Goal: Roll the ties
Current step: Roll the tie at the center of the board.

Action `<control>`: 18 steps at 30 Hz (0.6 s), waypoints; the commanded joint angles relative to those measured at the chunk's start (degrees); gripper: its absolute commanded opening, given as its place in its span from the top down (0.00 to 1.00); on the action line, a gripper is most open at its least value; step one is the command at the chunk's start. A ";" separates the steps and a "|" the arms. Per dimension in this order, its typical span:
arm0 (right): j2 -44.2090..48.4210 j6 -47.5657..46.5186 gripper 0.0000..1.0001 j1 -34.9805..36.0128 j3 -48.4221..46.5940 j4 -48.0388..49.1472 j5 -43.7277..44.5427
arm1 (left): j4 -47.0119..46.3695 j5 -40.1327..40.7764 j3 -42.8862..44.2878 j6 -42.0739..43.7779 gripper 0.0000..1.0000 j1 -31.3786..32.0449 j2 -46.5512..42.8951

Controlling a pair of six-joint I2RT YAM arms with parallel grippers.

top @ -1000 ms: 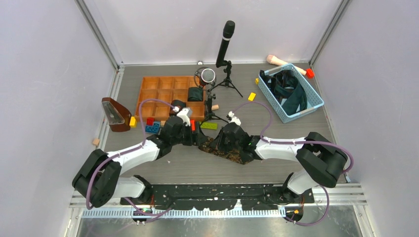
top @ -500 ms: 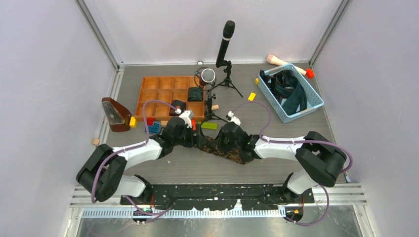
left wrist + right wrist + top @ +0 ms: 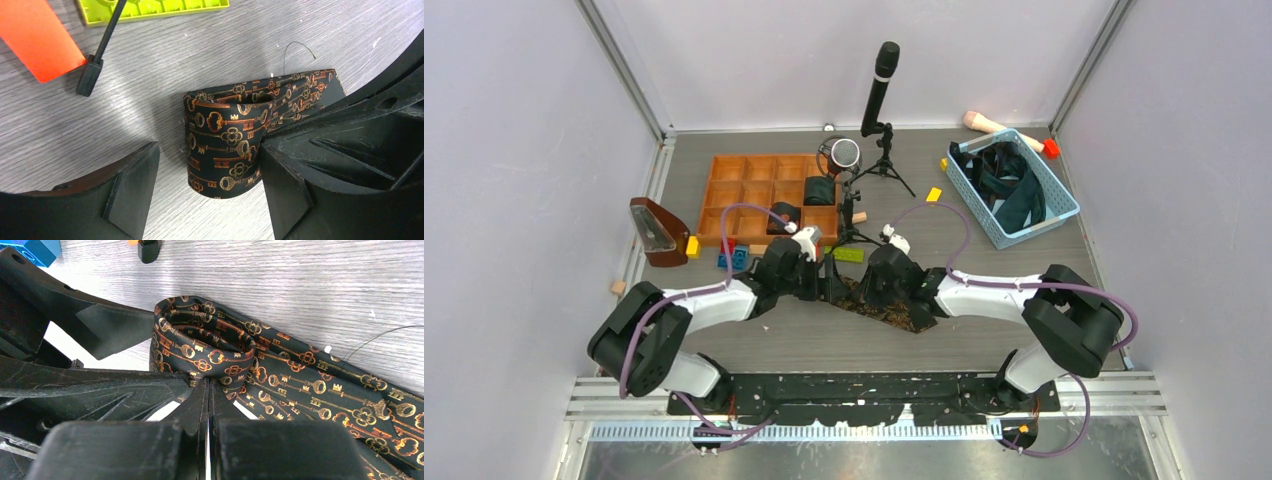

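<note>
Straddling the tie coil [image 3: 222, 145], left end effector [image 3: 206, 167] gapes; right end effector [image 3: 207, 386] pinches it.

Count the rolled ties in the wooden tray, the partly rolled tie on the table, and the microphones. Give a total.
Rolled ties in the wooden tray: 2
Partly rolled tie: 1
Microphones: 2
Total: 5

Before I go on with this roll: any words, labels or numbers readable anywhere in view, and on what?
None can be read in any view.
Tie: gold keys and small towers, a pattern, no letters.
Green brick: studs too blurred to show any lettering.
Microphone: too small to show any marking.
</note>
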State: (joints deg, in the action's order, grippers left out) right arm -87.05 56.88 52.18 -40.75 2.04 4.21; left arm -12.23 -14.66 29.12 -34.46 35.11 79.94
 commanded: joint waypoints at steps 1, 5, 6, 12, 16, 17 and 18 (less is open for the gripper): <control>-1.26 -1.50 1.00 0.29 -1.42 -5.16 1.74 | -4.32 -4.81 1.66 0.53 0.25 -0.33 1.61; -1.14 -1.51 1.00 0.29 -1.44 -5.97 2.30 | -6.83 -9.11 1.59 -0.03 0.26 -0.36 3.15; -1.04 -1.56 1.00 0.29 -1.37 -6.17 2.48 | -7.39 -9.80 1.55 -0.15 0.28 -0.31 3.39; -0.81 -1.68 1.00 0.29 -1.38 -6.10 2.51 | -8.48 -11.43 1.61 -0.29 0.40 -0.36 4.60; -0.55 -1.97 1.00 0.29 -1.11 -5.58 2.14 | -8.39 -11.71 1.94 -0.28 0.49 -0.34 4.62; -0.22 -2.05 1.00 0.29 -0.85 -5.30 2.00 | -8.16 -11.60 1.97 -0.33 0.50 -0.31 4.47; 0.47 -2.44 1.00 0.29 -0.70 -4.44 1.52 | -7.63 -11.36 2.11 -0.19 0.51 -0.31 4.23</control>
State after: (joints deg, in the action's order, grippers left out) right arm -87.05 56.29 52.18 -41.47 -0.71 4.86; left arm -17.43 -23.83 29.15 -34.52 34.81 84.38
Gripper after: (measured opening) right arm 0.026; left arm 0.512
